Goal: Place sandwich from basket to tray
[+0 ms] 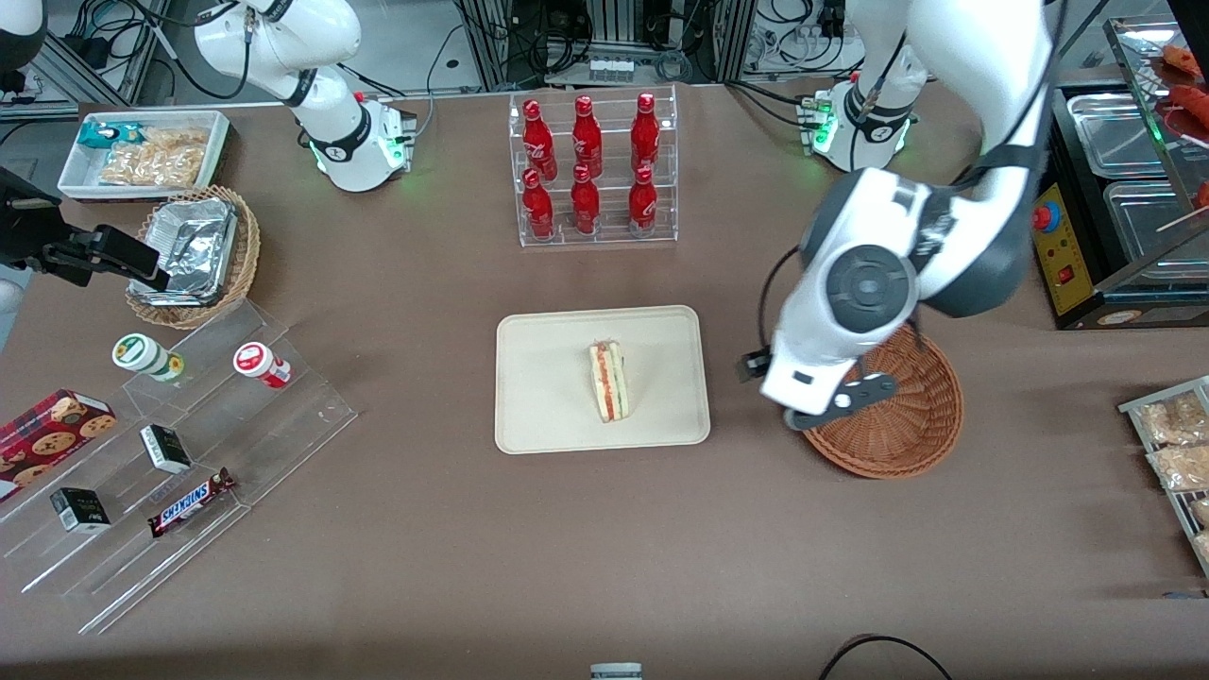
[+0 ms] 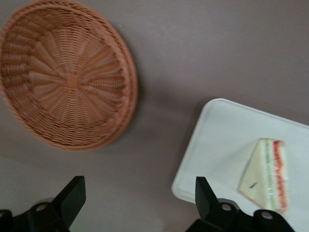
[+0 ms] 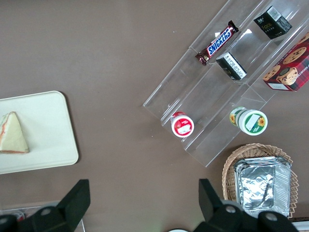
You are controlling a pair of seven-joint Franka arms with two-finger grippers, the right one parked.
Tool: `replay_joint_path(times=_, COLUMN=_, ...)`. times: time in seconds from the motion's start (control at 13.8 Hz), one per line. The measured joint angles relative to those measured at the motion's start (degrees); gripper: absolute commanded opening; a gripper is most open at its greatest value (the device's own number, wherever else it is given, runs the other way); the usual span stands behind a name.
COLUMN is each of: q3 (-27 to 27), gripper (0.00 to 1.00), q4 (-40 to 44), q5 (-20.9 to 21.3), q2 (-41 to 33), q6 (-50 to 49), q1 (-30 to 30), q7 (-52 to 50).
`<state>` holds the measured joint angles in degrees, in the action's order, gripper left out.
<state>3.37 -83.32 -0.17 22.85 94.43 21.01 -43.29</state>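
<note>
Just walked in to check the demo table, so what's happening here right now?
The working arm is moving between the reddish-brown basket and the cream tray. A sandwich lies on the tray now and the basket holds nothing. The arm's hand is open and holds nothing, hanging above the bare table between basket and tray.
</note>
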Motion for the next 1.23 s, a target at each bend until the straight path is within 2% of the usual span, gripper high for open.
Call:
replay_joint_path(times=0.36, q3=0.43, gripper=1.0, q4=-2.97, q5=-0.2, q2=-5.26, q6=-3.91, q1=-6.49, q7=7.91)
replay_joint_path(times=0.8, q3=1.22, gripper=1.0, q4=-3.96, q5=-1.44, q2=-12.57, q6=-13.75, q1=-14.19, q7=27.6)
replay_joint_path(times=1.23, q3=1.3, gripper=1.0, q4=-4.8, q5=-1.46, q2=-18.89, q6=-17.58, q1=-18.88, q7=35.51)
